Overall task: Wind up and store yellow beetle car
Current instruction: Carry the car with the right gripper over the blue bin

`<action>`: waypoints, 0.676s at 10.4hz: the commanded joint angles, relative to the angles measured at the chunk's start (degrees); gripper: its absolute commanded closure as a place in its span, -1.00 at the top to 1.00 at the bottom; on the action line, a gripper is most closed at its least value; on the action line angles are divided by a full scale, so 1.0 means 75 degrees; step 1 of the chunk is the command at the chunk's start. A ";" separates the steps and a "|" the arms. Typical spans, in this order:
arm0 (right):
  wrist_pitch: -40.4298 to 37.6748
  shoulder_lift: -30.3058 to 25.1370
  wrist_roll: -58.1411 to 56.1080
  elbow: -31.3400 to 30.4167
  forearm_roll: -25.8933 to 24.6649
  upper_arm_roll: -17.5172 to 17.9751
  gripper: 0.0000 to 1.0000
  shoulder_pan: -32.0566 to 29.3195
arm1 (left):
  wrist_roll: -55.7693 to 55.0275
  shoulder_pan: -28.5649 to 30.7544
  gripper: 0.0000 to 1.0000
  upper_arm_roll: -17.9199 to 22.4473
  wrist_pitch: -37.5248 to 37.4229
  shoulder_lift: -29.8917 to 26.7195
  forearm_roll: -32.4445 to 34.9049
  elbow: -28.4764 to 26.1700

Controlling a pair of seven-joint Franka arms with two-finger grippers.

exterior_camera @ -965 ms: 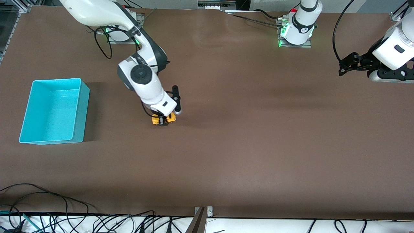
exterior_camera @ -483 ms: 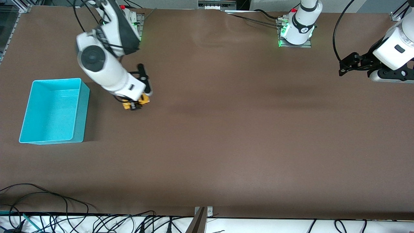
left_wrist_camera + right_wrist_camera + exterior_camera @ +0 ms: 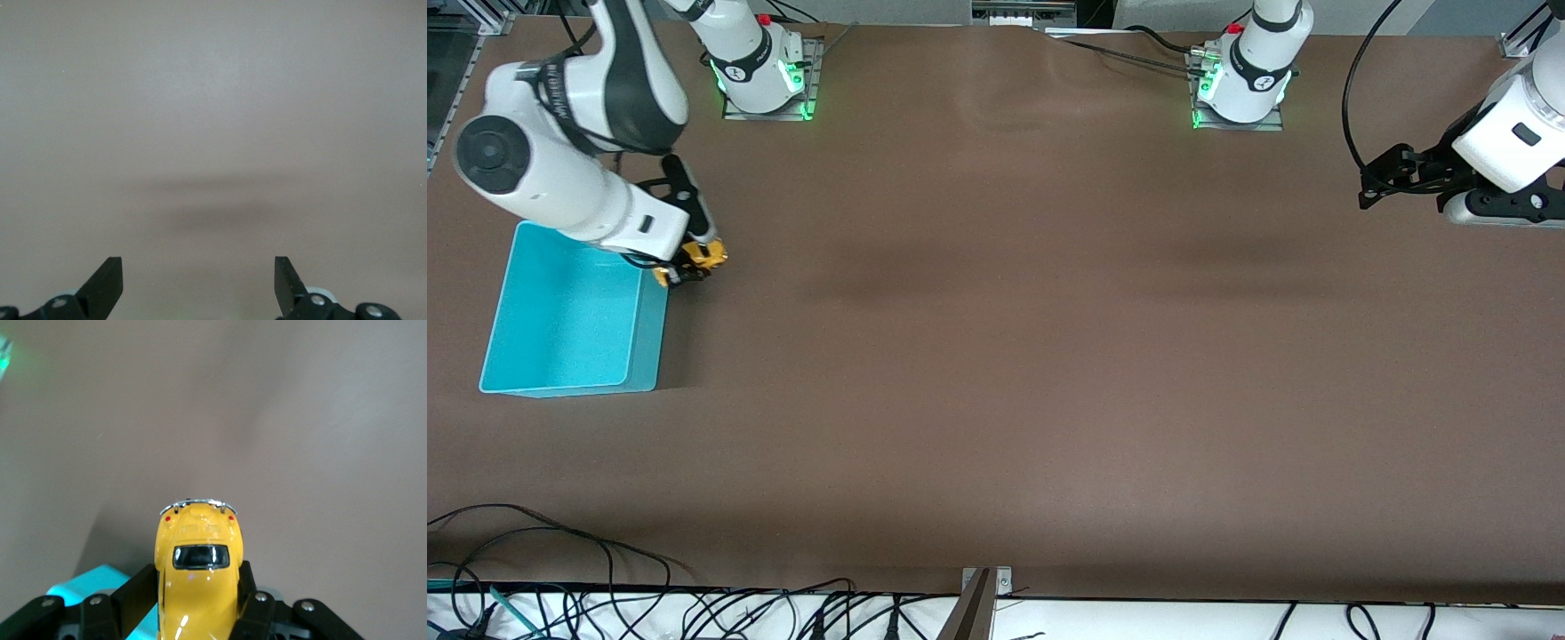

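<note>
Turquoise bin: you are seeing the open, rectangular turquoise plastic bin (image 3: 569, 311) sitting at the right arm's end of the brown table (image 3: 1049, 356), with nothing showing in it.
Right gripper: the right gripper (image 3: 685, 267) is clamping the little car by its flanks, its black fingers (image 3: 137, 590) pressing in on both sides, and it is hanging over the table just beside the bin's wall, at the corner farther from the front camera.
Yellow beetle car: the tiny, glossy yellow beetle car (image 3: 197, 577) with its dark rear window is riding in that grip, up off the table, not yet over the bin's opening.
What has changed: over the last second the right arm has been carrying the car from the middle of the table toward the bin, so I judge that you are now storing it and that only the last short move and the release remain.
In the way: the bin's wall is standing between car and opening; I judge the car must clear its rim.
Left gripper: the left gripper (image 3: 199, 283) is waiting, jaws spread wide and empty, over bare table at the left arm's end, well apart from the bin.
</note>
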 commanded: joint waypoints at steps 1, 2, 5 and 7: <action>0.0126 -0.0138 -0.1323 -0.0465 -0.0048 -0.0701 -0.98 -0.0365 | 0.0004 0.0037 1.00 0.0002 -0.0174 0.0052 -0.0089 0.0190; 0.0324 -0.0090 -0.1571 -0.0477 -0.0490 -0.0900 -0.98 -0.0588 | 0.0015 0.0049 1.00 0.0002 -0.0174 0.0052 -0.0089 0.0190; 0.0978 0.0179 -0.2437 -0.0488 -0.1231 -0.1101 -0.98 -0.1489 | 0.0015 0.0084 1.00 0.0002 -0.0174 0.0052 -0.0112 0.0190; 0.1670 0.0600 -0.3199 -0.0500 -0.1256 -0.1101 -0.98 -0.1924 | 0.0027 0.0084 1.00 0.0002 -0.0174 0.0052 -0.0112 0.0190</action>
